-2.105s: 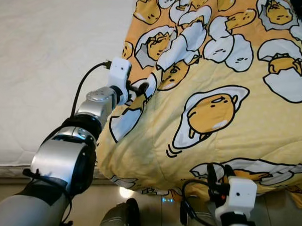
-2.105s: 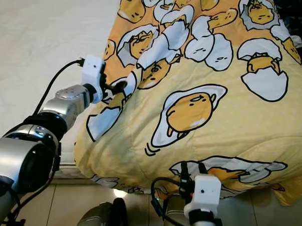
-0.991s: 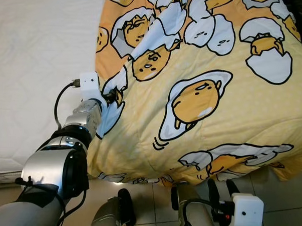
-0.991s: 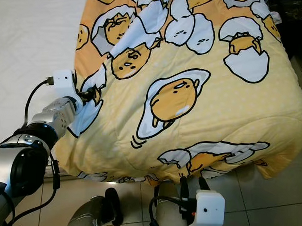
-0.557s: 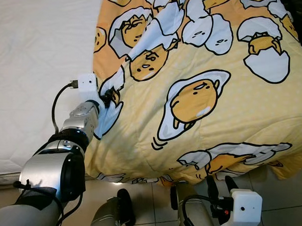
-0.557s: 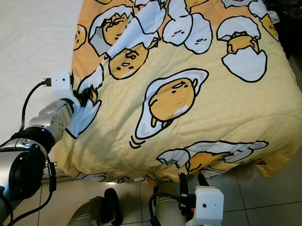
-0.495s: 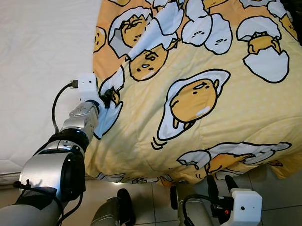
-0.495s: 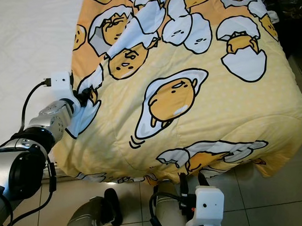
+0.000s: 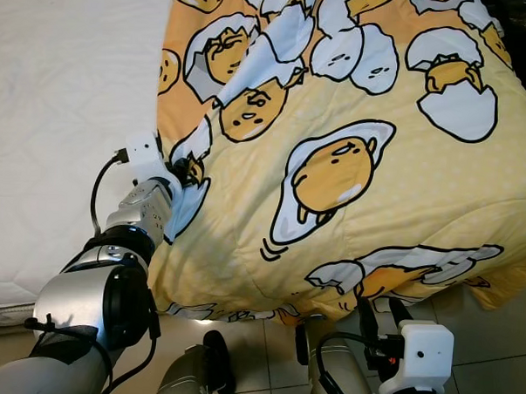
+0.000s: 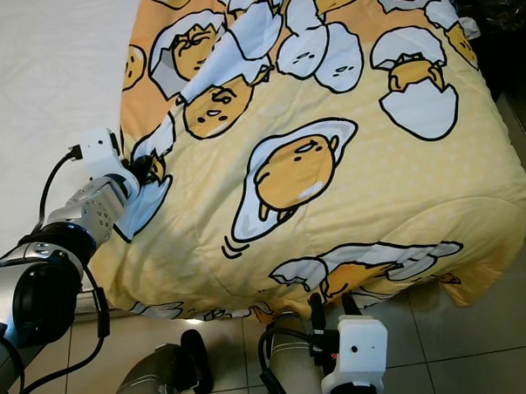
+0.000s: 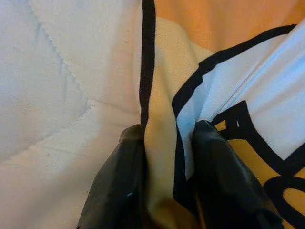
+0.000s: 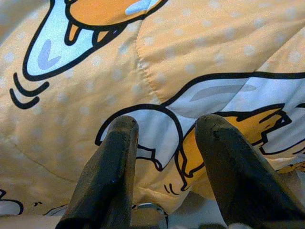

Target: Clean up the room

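**Blanket edge held for spreading over the bed**

Blanket (image 9: 352, 166) with a yellow egg pattern covers the right part of the bed, its lower hem draping over the foot toward the tiled floor (image 9: 492, 347). To the left the white mattress (image 9: 57, 109) lies bare. The left pincer (image 9: 187, 169) is closed on the blanket's left edge; the left wrist view shows the fabric fold pinched between both black fingers (image 11: 119, 191). The right pincer (image 10: 332, 305) hangs low just below the hanging hem, its fingers parted and holding nothing, the blanket close in front of them.

The blanket looks soft, thick and quilted, probably light but bulky; it will likely sag, bunch and drag rather than slide as a sheet. A hold on the stitched border or a corner should carry better than a pinch of the middle, and a second grip on the hem would help keep it flat.
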`<state>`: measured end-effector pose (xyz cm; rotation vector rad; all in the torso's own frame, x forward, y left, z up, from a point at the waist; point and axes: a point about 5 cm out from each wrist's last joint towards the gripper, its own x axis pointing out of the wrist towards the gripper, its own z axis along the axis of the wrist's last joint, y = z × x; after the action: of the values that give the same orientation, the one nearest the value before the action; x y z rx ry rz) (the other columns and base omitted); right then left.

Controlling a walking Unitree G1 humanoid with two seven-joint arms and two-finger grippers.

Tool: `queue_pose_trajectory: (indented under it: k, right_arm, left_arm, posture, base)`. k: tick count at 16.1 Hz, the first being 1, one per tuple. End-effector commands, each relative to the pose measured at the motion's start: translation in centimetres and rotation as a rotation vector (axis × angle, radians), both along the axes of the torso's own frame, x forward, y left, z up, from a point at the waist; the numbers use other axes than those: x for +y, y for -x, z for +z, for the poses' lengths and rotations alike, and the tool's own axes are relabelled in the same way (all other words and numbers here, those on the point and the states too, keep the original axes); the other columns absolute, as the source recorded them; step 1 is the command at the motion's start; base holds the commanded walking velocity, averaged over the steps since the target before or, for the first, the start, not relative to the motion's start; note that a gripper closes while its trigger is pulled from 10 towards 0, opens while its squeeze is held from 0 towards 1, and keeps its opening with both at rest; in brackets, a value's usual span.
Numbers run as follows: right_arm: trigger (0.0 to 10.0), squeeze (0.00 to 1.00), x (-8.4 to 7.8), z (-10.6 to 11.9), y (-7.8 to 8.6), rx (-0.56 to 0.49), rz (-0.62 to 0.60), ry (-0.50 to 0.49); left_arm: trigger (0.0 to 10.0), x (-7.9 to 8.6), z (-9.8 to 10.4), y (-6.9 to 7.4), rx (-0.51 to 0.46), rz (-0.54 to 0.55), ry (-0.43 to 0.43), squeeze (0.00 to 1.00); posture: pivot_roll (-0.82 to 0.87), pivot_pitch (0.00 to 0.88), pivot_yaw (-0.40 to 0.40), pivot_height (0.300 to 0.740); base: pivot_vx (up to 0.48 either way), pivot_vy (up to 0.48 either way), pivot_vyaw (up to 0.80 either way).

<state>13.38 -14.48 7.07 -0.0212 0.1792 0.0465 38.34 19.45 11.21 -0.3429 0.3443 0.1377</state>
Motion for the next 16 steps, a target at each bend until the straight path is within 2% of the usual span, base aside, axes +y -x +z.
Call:
queue_pose_trajectory:
  k: [1,4,8,10,12,13,16]
  right_arm:
    - [10.0,0.00,0.0,-0.7,0.8,0.055,0.005,-0.007]
    - [10.0,0.00,-0.9,-1.2,2.1,0.086,0.035,0.033]
    - [10.0,0.00,-0.8,-1.2,2.0,0.087,0.042,0.033]
    - [10.0,0.00,-0.8,-1.4,1.8,0.087,0.054,0.029]
    - [10.0,0.00,-0.9,-1.5,1.8,0.088,0.056,0.030]
    - [10.0,0.00,-0.9,-1.6,1.8,0.089,0.057,0.030]
    - [10.0,0.00,-0.9,-1.7,1.7,0.090,0.058,0.029]
  left_arm:
    - [0.0,0.8,-3.4,2.0,0.148,0.039,0.015,0.00]
    - [0.0,1.7,-3.2,2.0,0.143,0.050,-0.014,0.00]
    - [0.0,2.5,-2.4,1.7,0.123,0.020,-0.115,0.00]
    - [0.0,3.8,-1.2,1.4,0.097,-0.025,-0.282,0.00]
    - [0.0,4.6,-0.5,1.2,0.081,-0.021,-0.343,0.00]
    - [0.0,5.7,0.5,1.0,0.063,0.018,-0.385,0.00]
    - [0.0,7.0,1.5,1.0,0.042,0.082,-0.374,0.00]
  posture:
    - [-0.33,0.351,0.064,0.740]
    - [-0.34,0.345,0.058,0.740]
    - [-0.34,0.335,0.053,0.740]
    - [-0.33,0.317,0.055,0.740]
    - [-0.33,0.317,0.055,0.740]
    - [-0.33,0.311,0.055,0.740]
    - [-0.33,0.306,0.054,0.740]
  base:
    - [0.000,0.000,0.00]
    - [0.000,0.000,0.00]
    - [0.000,0.000,0.00]
    - [0.000,0.000,0.00]
    - [0.000,0.000,0.00]
    - [0.000,0.000,0.00]
    - [0.000,0.000,0.00]
